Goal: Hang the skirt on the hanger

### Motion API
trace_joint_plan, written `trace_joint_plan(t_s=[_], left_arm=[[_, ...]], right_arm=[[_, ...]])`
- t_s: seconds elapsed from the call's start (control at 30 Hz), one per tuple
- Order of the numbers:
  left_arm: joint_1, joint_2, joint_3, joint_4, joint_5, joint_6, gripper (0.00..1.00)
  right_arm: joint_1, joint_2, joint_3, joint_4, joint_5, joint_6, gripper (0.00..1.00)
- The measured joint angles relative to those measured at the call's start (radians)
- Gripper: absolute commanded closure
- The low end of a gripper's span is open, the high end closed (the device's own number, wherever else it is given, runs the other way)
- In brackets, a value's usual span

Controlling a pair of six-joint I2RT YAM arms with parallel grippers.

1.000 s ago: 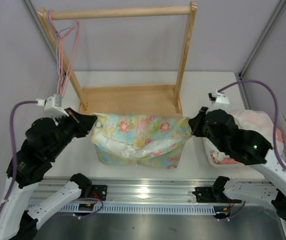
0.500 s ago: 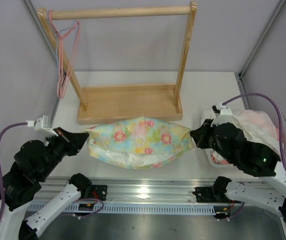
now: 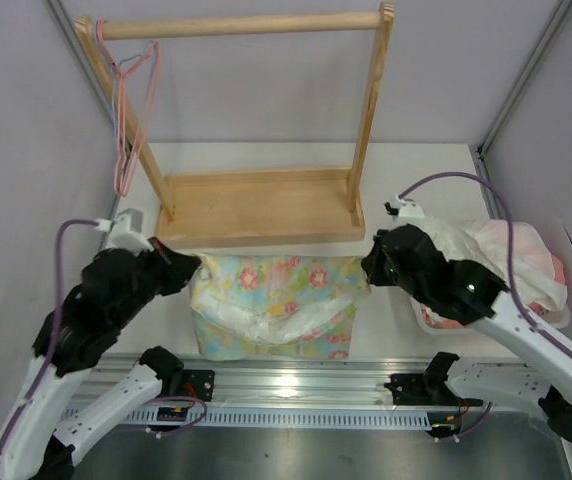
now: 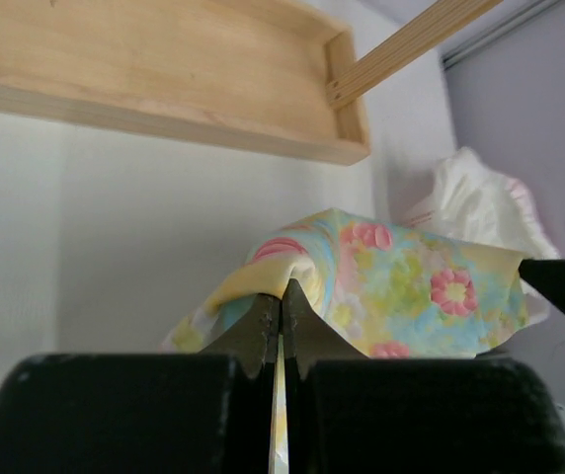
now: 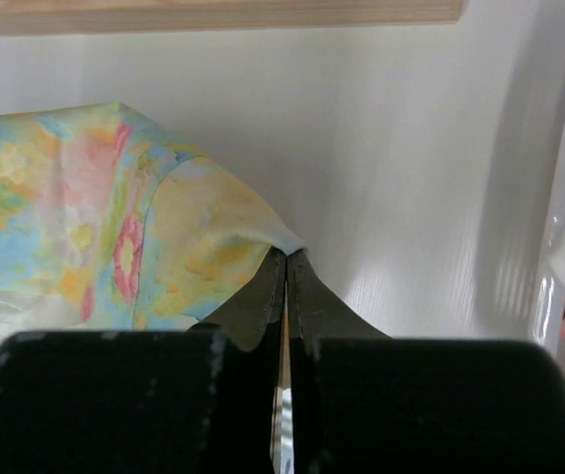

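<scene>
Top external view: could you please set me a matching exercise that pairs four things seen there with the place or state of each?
Things:
1. skirt
2. pale pink hanger
3. wooden rack
4. heap of white and pink clothes

Places or states:
A. at the right edge of the table, beside the right arm
B. hanging by the rack's left post
C. standing at the back of the table
D. pinched at two corners by the left end effector and the right end effector

Pairs: 1-D, 2-B, 3-C, 4-A.

White table (image 3: 416, 185) carries wooden rack (image 3: 256, 207) (clothes bin (image 3: 423, 318) at right).
</scene>
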Motion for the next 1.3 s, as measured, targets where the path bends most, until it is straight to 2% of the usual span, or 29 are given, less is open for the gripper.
trace_joint_plan(t_s=[0.1, 0.23, 0.37, 0.47, 0.6, 0.63, 0.67, 0.73, 0.77, 0.8, 0.83, 0.87, 0.9, 0.93, 1.1, 1.3], left_arm=[[0.000, 0.124, -0.105, 0.094, 0.008, 0.000, 0.96], [0.024, 0.287, -0.229, 0.200, 0.021, 0.001, 1.00], [0.146, 0.412, -0.310, 0.333, 0.088, 0.007, 1.00], [0.243, 0.523, -0.309, 0.427, 0.154, 0.015, 1.00], [0.319, 0.686, -0.252, 0.518, 0.254, 0.019, 0.94], [0.332, 0.727, -0.229, 0.541, 0.279, 0.018, 0.93], [0.345, 0.764, -0.201, 0.559, 0.304, 0.014, 0.91], [0.372, 0.841, -0.142, 0.618, 0.364, -0.002, 0.73], [0.381, 0.866, -0.126, 0.647, 0.387, -0.009, 0.65], [0.391, 0.890, -0.113, 0.689, 0.410, -0.024, 0.46], [0.400, 0.906, -0.108, 0.729, 0.427, -0.036, 0.40], [0.407, 0.915, -0.107, 0.761, 0.443, -0.049, 0.32], [0.411, 0.918, -0.107, 0.784, 0.453, -0.055, 0.21], [0.414, 0.918, -0.107, 0.804, 0.461, -0.056, 0.14], [0.420, 0.872, -0.129, 0.878, 0.461, -0.042, 0.05], [0.444, 0.669, -0.203, 0.860, 0.404, 0.006, 0.05]], right_arm=[[-0.106, 0.117, -0.050, 0.087, -0.080, -0.031, 1.00], [-0.241, 0.242, -0.149, 0.177, -0.193, -0.068, 1.00], [-0.365, 0.354, -0.177, 0.257, -0.302, -0.109, 1.00], [-0.446, 0.453, -0.160, 0.324, -0.387, -0.137, 1.00], [-0.537, 0.606, -0.072, 0.370, -0.491, -0.159, 0.97], [-0.562, 0.646, -0.040, 0.384, -0.524, -0.159, 0.93], [-0.586, 0.686, -0.009, 0.398, -0.553, -0.156, 0.86], [-0.634, 0.758, 0.053, 0.430, -0.606, -0.141, 0.74], [-0.656, 0.787, 0.076, 0.453, -0.632, -0.129, 0.57], [-0.671, 0.808, 0.091, 0.469, -0.649, -0.116, 0.49], [-0.687, 0.828, 0.106, 0.485, -0.665, -0.102, 0.41], [-0.700, 0.842, 0.119, 0.492, -0.671, -0.094, 0.29], [-0.705, 0.846, 0.125, 0.495, -0.671, -0.085, 0.24], [-0.705, 0.847, 0.130, 0.493, -0.665, -0.085, 0.20], [-0.657, 0.810, 0.137, 0.480, -0.618, -0.091, 0.19], [-0.634, 0.560, -0.029, 0.467, -0.553, -0.077, 0.19]])
